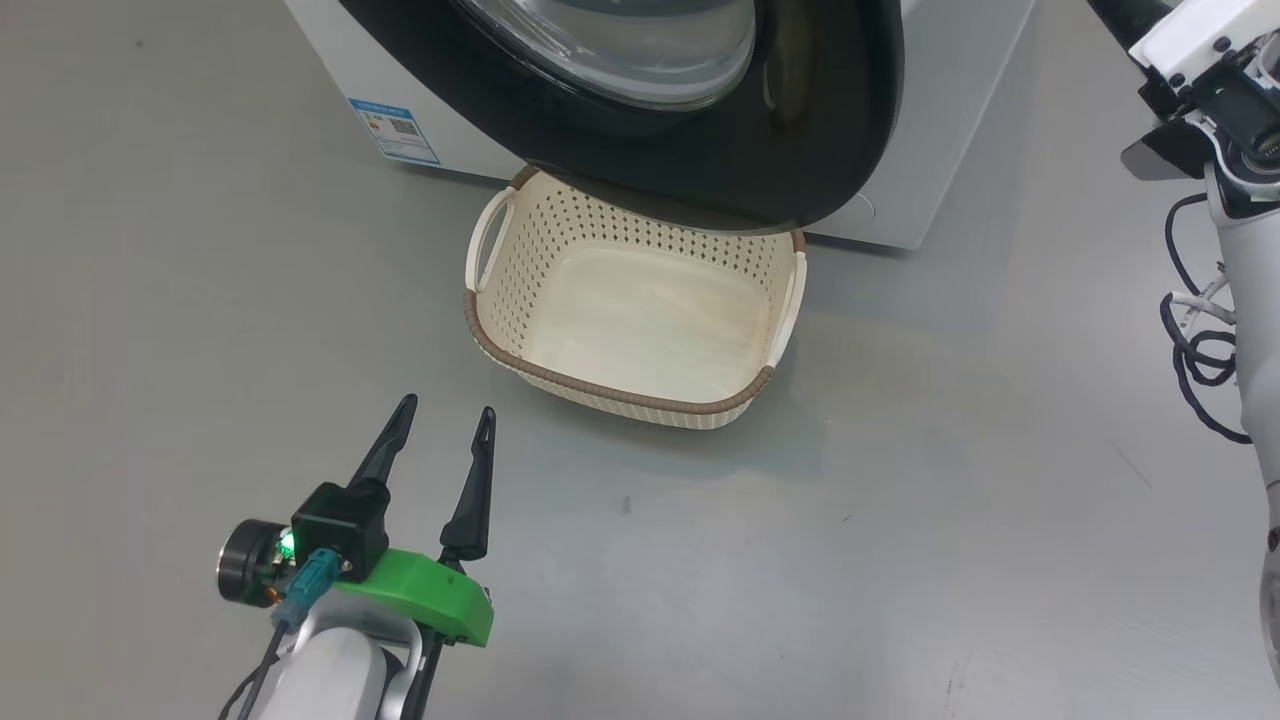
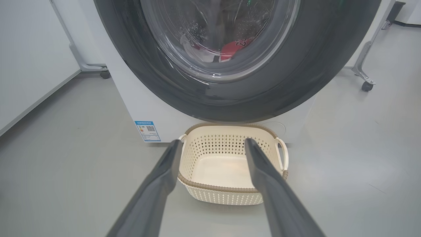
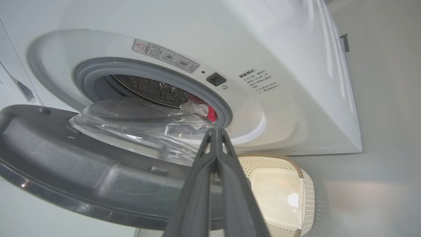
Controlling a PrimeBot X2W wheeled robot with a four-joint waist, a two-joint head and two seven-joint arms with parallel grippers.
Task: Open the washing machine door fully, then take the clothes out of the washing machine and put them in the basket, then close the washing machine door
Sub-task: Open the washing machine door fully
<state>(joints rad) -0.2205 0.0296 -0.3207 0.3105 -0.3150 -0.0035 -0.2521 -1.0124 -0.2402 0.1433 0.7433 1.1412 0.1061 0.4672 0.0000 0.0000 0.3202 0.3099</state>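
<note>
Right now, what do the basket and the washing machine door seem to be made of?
The basket: likely moulded cream plastic, matte, with evenly punched holes; its brown rim looks woven, possibly moulded too. The washing machine door: glossy black surround, probably plastic, showing reflections; its centre bowl is clear, glass or plastic, since red clothes show through.

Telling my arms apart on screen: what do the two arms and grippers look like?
The left gripper has two long, dark, tapering fingers on a bright green bracket, with a black block, a lit green light, a teal plug and a pale forearm. The right gripper has grey fingers with slotted tips; its white arm carries looping black cables.
</note>
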